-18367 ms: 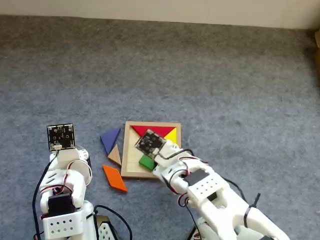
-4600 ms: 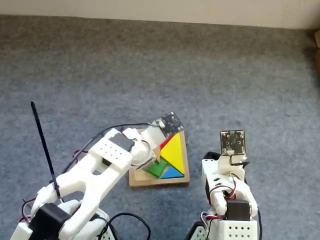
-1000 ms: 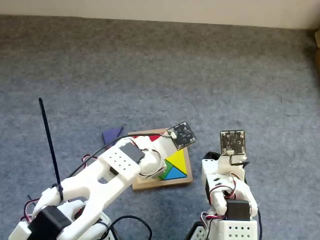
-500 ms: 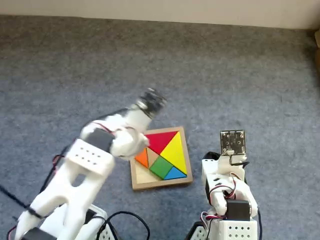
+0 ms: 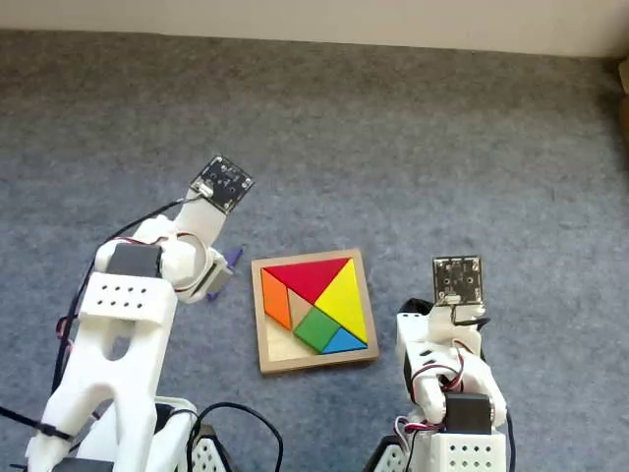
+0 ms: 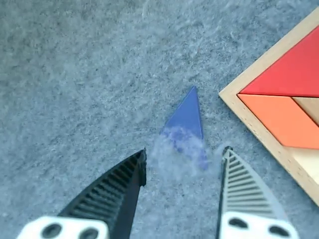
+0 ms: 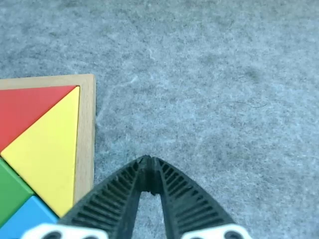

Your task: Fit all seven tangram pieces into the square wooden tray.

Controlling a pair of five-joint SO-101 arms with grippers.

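The square wooden tray (image 5: 313, 346) lies on the carpet with several pieces in it: red (image 5: 313, 276), yellow (image 5: 346, 298), orange (image 5: 276, 298), tan, green (image 5: 316, 327) and light blue (image 5: 344, 341). Its near left corner is bare wood. A dark blue triangle (image 6: 187, 122) lies flat on the carpet just left of the tray (image 6: 269, 59). My left gripper (image 6: 184, 153) hangs open right over that triangle, one fingertip on each side, holding nothing. My right gripper (image 7: 149, 163) is shut and empty over bare carpet, right of the tray (image 7: 89, 129).
Grey carpet spreads all around, with wide free room behind and to the right of the tray. The right arm (image 5: 454, 339) stands folded back near the front edge. A pale wall strip (image 5: 314, 20) runs along the far side.
The left arm has swung off the tray to the left and now hovers over the dark blue triangle. The tray's pieces have come into sight. The right arm has moved off the tray to the right.
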